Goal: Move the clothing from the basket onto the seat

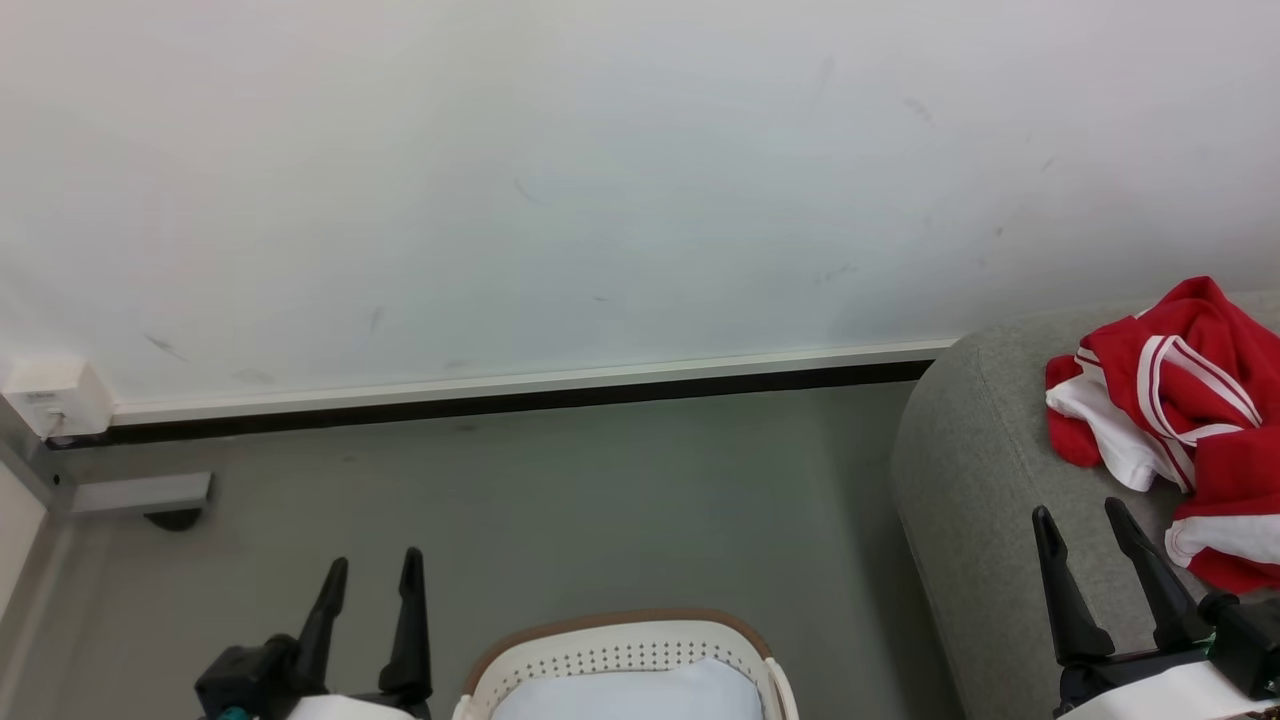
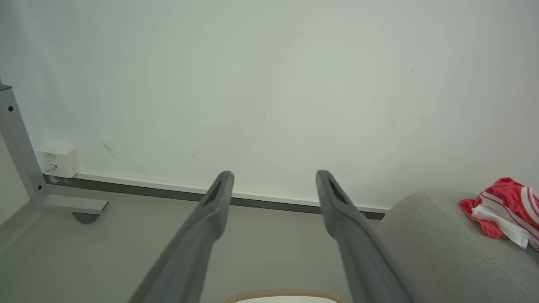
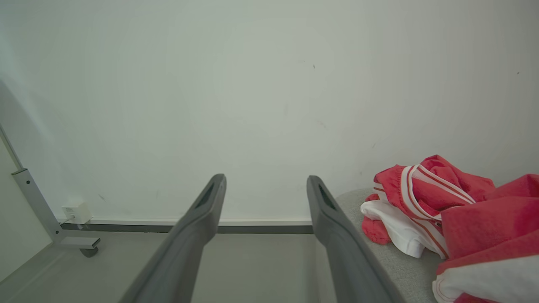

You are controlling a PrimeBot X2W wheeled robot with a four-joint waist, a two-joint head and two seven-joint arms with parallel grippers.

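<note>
Left gripper (image 1: 376, 560), lower left of the head view, and right gripper (image 1: 1078, 508), lower right, both hold their fingers apart with nothing between them. Red-and-white clothing (image 1: 1180, 400) lies on the grey seat (image 1: 975, 470) at the right edge. The basket (image 1: 620, 622) sits at bottom centre.

Bare floor (image 1: 600, 500) lies between the basket (image 1: 620, 620), the wall (image 1: 600, 180) and the seat (image 1: 980, 470).
</note>
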